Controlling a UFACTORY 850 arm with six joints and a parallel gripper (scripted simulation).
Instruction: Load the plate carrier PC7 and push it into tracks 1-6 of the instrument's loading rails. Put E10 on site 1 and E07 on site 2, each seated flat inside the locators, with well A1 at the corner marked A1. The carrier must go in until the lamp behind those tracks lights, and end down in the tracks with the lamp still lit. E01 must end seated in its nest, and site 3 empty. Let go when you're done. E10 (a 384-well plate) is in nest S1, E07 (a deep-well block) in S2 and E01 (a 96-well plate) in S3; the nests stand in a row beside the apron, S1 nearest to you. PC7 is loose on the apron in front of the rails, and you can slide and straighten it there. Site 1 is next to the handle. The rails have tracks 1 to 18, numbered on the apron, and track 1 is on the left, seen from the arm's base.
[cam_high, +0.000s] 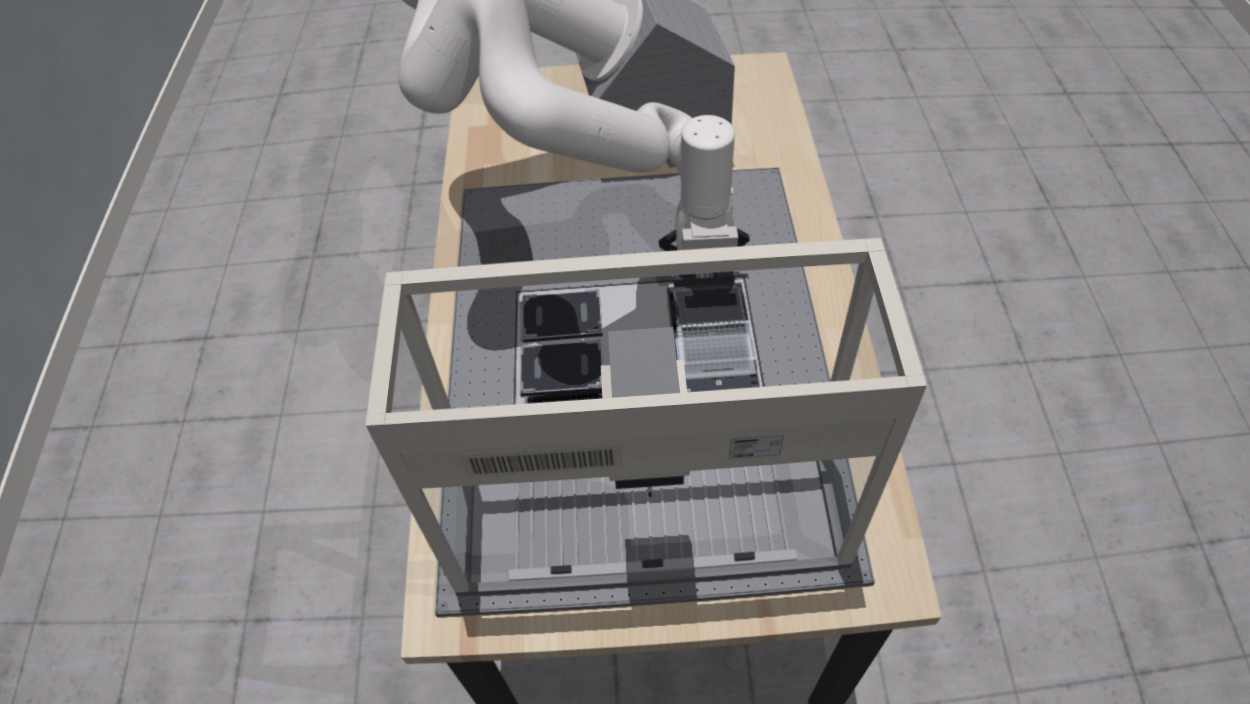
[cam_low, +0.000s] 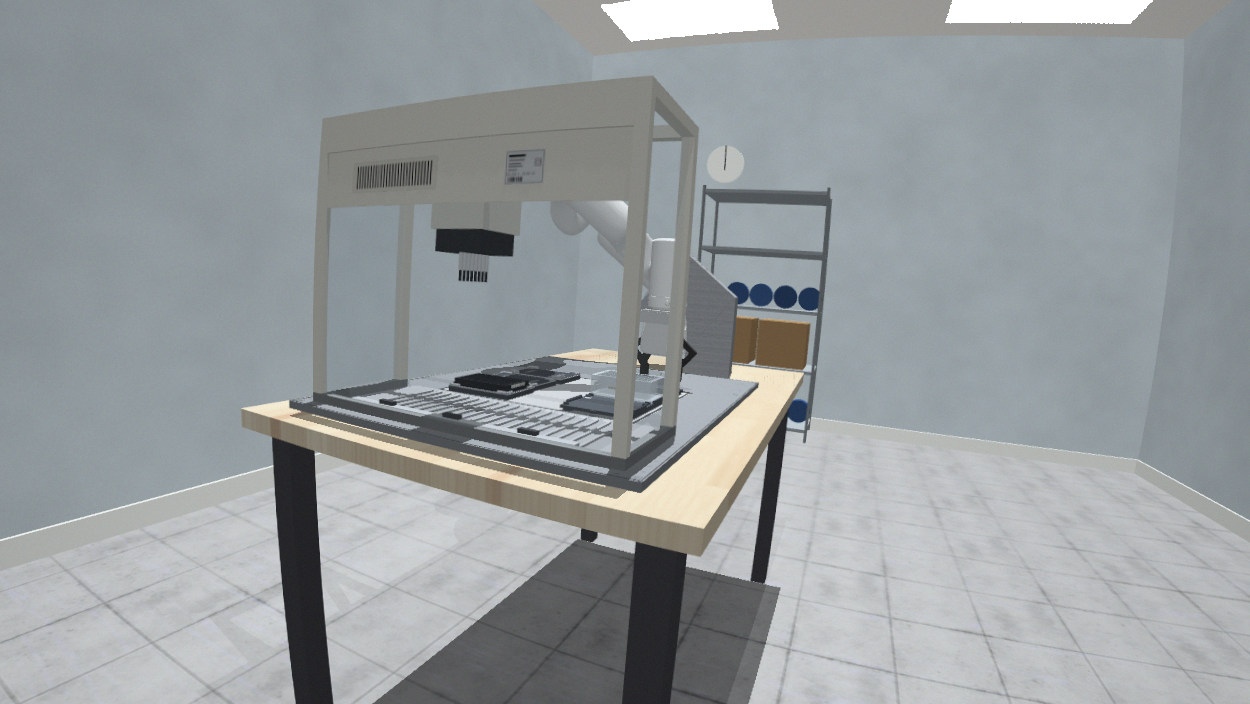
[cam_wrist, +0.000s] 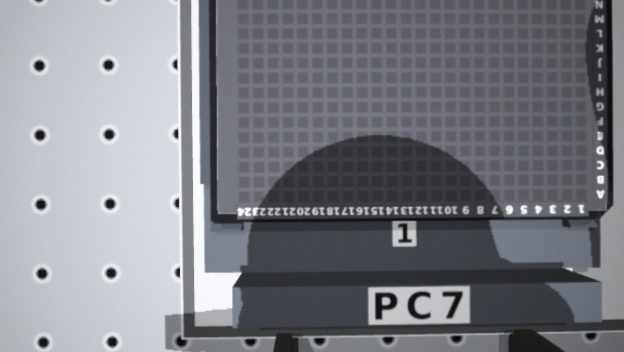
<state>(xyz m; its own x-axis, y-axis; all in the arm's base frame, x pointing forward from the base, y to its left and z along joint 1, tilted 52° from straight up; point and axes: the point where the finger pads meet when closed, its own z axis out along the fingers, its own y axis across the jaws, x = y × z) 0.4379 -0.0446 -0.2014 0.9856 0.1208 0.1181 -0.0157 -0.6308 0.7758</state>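
My tool (cam_high: 706, 248) hangs just above the handle end of PC7 (cam_wrist: 419, 304), fingers spread wide and holding nothing; in the wrist view only two dark fingertips poke in at the bottom edge, just below the handle, so I judge I am lining up to grip or push it; PC7 lies on the apron (cam_high: 642, 349) in front of the rails (cam_high: 656, 520), its long axis pointing toward them, which suits a straight shove inward; E10 (cam_wrist: 400, 100), the fine-gridded 384-well plate, sits on site 1 right beside the handle, its column 1 and row A meeting at the right near corner in the wrist view; whether that matches the A1 mark I cannot tell; it looks flat inside the locators; from the top view a clear-looking block, likely E07 (cam_high: 717, 349), occupies site 2 behind it, and site 3 beyond shows bare; two dark nests (cam_high: 559, 314) stand to the side of the apron, a third hidden by the instrument frame (cam_high: 642, 266); the carrier seems already in line with tracks 1-6, so it may need no sliding across.
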